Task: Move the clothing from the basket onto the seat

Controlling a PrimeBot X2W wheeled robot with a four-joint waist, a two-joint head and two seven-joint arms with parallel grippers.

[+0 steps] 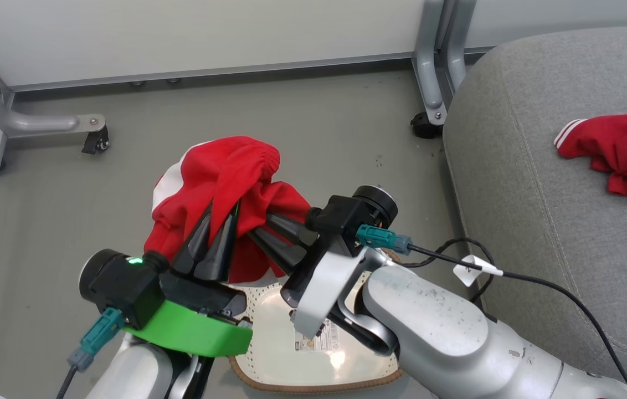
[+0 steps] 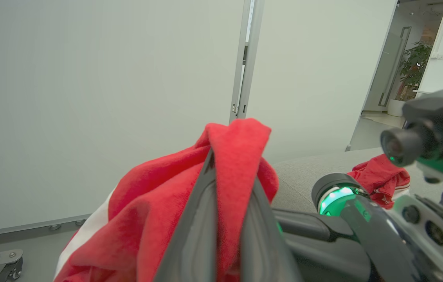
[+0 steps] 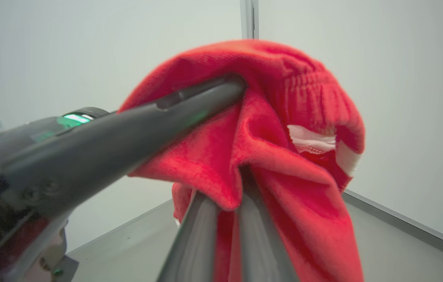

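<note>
Handover step, by my read: the lift out of the basket looks done, the transfer to the seat is not. Nearest, at 6 o'clock in the head view, the basket [image 1: 319,386] sits under the forearms. What shows of its perforated floor is bare apart from the label [image 1: 313,343]; the arms hide part of it, so I'd call it empty with that caveat. Just above, the left gripper [image 1: 222,213] comes in from 7 o'clock of the bundle, fingers pressed together on a fold of the red garment [image 1: 225,166]; its wrist view shows cloth squeezed between them. The right gripper [image 1: 258,224] comes in from 4 o'clock, fingers likewise pinching the same garment, fabric draped over the tips in its wrist view. The garment hangs bunched above the basket's far edge, white panel toward 9 o'clock; can't tell whether its tail touches the rim. Beyond it is grey floor [image 1: 319,122]. Farther out at 3 o'clock is the seat [image 1: 540,221], well apart from the bundle, with the second red garment [image 1: 623,155] lying crumpled on it. The next move likely calls for letting go with the left gripper while the right keeps hold of the garment. Risk: the hanging tail snags the basket.
</note>
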